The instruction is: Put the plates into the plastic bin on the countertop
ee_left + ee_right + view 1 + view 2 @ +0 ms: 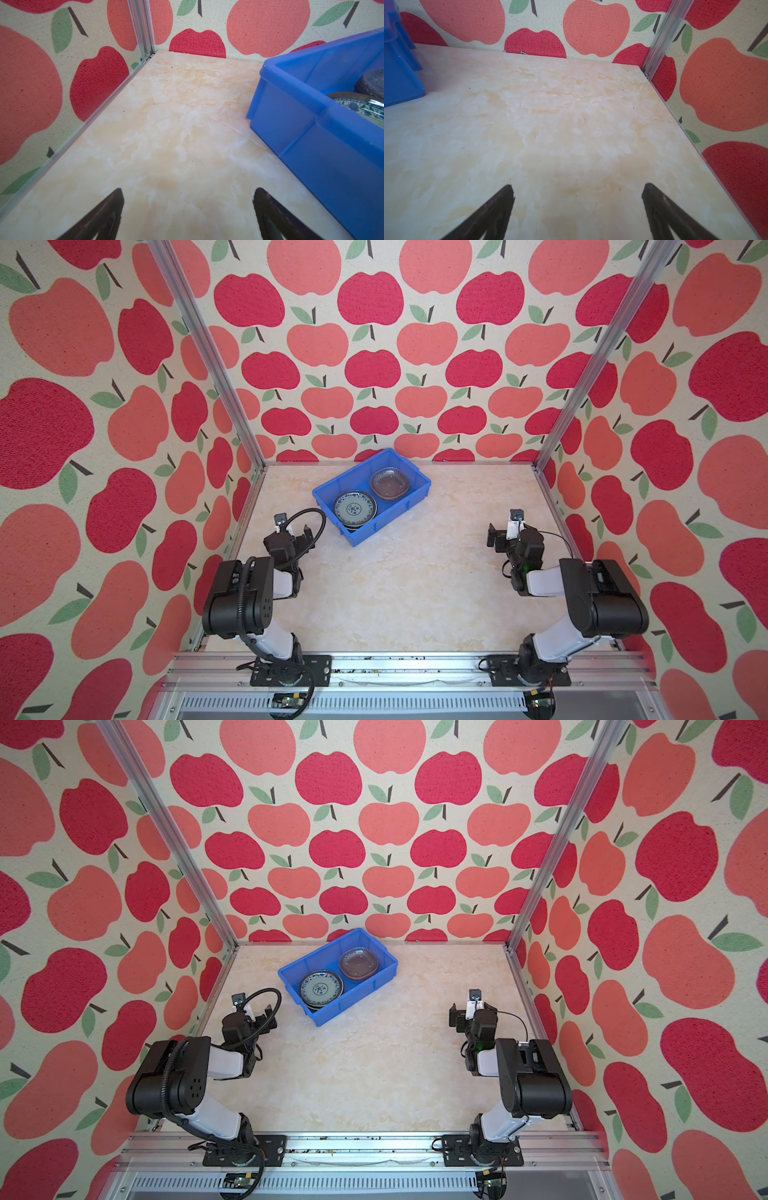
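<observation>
Blue bin (390,515) with plates (355,509) at twelve o'clock on the desk (395,593), left hand (188,193) at nine, wide, empty, right hand (577,189) at three, wide, empty

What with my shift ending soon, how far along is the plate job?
Done: the blue bin holds two stacks, a patterned plate topping one, a glass plate the other. In hand: nothing; the left claw and right claw are open and empty. Left: apparently nothing, as no plate shows on the countertop.
</observation>
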Controlling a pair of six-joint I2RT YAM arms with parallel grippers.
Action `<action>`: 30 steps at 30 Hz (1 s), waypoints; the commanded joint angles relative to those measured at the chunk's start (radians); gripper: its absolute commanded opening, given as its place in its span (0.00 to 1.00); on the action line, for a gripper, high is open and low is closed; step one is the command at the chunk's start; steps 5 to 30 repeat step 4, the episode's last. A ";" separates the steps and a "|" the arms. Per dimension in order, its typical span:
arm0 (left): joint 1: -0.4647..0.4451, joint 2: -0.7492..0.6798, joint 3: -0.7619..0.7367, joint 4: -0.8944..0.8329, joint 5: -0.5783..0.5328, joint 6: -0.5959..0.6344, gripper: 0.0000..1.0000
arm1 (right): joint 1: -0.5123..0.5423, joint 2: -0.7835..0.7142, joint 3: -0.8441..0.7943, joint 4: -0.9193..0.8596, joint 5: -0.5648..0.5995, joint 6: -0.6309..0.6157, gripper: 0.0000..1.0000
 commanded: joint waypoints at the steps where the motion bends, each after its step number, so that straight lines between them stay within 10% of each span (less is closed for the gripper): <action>1: -0.004 0.000 0.018 -0.005 -0.012 -0.003 0.99 | -0.006 0.001 0.015 -0.022 -0.041 0.002 1.00; 30: -0.004 0.001 0.018 -0.005 -0.012 -0.003 0.99 | -0.007 -0.001 0.003 -0.004 -0.044 0.003 1.00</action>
